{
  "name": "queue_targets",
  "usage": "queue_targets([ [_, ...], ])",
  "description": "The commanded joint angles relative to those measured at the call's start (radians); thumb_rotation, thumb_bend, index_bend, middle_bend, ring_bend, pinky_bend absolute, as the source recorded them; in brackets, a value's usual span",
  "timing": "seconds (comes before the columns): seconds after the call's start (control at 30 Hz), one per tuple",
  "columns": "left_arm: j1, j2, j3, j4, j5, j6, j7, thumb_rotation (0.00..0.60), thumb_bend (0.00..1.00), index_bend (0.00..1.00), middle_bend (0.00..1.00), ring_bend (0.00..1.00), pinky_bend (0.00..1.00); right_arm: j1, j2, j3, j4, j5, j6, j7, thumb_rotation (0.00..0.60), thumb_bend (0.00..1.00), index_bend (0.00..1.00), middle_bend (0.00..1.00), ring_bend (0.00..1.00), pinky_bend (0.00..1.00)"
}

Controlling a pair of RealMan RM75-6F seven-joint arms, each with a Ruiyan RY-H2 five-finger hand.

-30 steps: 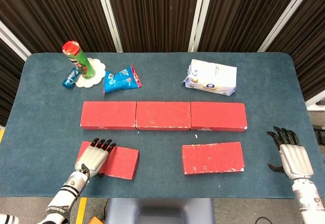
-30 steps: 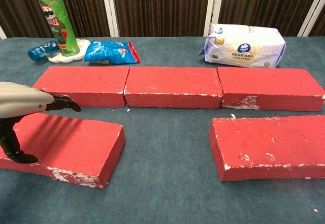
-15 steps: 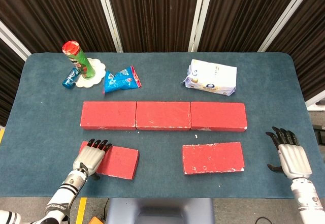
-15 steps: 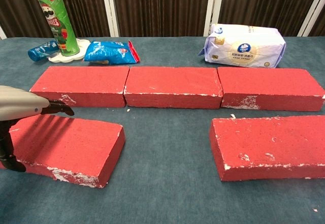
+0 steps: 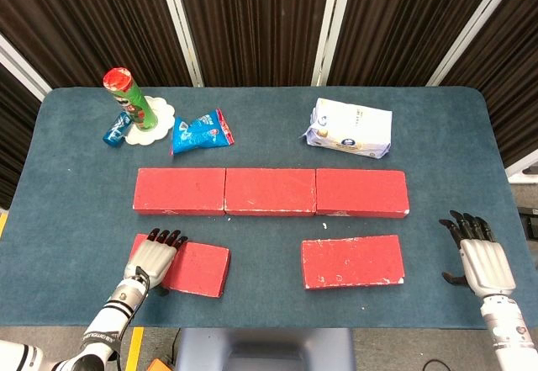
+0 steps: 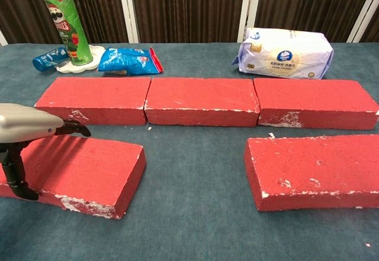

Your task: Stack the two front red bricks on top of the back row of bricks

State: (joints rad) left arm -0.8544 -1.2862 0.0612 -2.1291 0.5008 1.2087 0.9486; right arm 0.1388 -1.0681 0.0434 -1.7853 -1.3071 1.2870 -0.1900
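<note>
Bricks formed the scene: the back row of bricks (image 5: 271, 191) lay end to end across the table (image 5: 76, 186). Just in front of that row's left end lay the front left brick (image 5: 189, 267), with the left hand (image 5: 151, 257) over its left end, fingers on top and thumb down its near side; whether it truly gripped I could not tell. The front right brick (image 5: 352, 261) lay in front of the row's right end. Well right of the row, the right hand (image 5: 483, 257) held nothing, fingers apart.
</note>
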Motion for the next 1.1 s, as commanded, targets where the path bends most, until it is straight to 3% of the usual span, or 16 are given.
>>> queue_targets([
  [0.03,-0.002,-0.006,0.003,0.008,0.003,0.004,-0.003,0.6,0.01,0.0,0.0,0.0,0.0,0.0,0.0,0.0,-0.001,0.001,0.0,-0.001,0.6,0.0,0.28,0.15,0.07,0.0],
  [0.23,-0.008,-0.005,0.008,0.01,0.003,0.01,-0.005,0.6,0.19,0.0,0.0,0.0,0.01,0.002,-0.001,-0.001,-0.002,0.004,-0.002,-0.007,0.6,0.0,0.28,0.15,0.07,0.0],
  [0.53,-0.014,-0.008,0.016,0.016,-0.01,0.025,0.002,0.6,0.19,0.0,0.0,0.0,0.04,0.002,-0.002,-0.003,-0.005,0.006,-0.002,-0.008,0.6,0.0,0.29,0.15,0.07,0.0],
  [1.1,-0.047,-0.018,0.026,0.022,-0.039,0.009,0.025,0.6,0.19,0.0,0.0,0.0,0.02,0.004,0.001,-0.003,-0.011,0.017,-0.005,-0.014,0.6,0.0,0.31,0.15,0.07,0.0],
])
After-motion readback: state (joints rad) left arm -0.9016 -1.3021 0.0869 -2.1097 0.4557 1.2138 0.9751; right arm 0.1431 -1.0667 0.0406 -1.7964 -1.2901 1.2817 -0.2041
